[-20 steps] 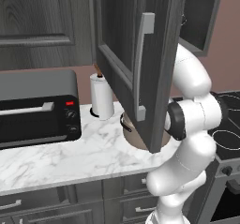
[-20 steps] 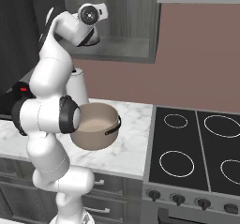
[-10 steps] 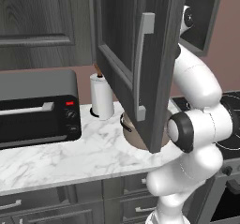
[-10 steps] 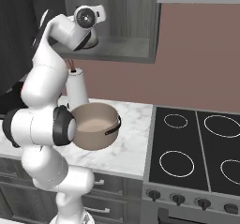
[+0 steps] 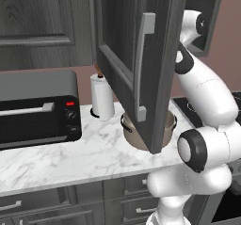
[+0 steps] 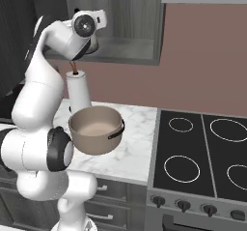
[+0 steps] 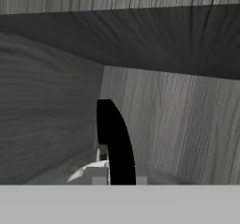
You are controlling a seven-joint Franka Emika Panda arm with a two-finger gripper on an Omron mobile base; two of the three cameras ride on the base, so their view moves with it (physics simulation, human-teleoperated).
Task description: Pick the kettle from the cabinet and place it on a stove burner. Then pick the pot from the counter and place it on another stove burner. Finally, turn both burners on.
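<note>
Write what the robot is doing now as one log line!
stage: getting kettle | gripper: shut on kettle handle inside cabinet | pot: on counter | burners: bare

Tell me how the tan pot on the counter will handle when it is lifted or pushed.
The pot looks rigid and lidless with nothing inside, so probably not heavy for its width. Lifted by one dark side handle, it would likely tilt. Pushed, its broad base should slide on the marble counter rather than tip.

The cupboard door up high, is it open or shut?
Open. The cabinet door swings out over the counter, and its inside shows in the right base view.
</note>
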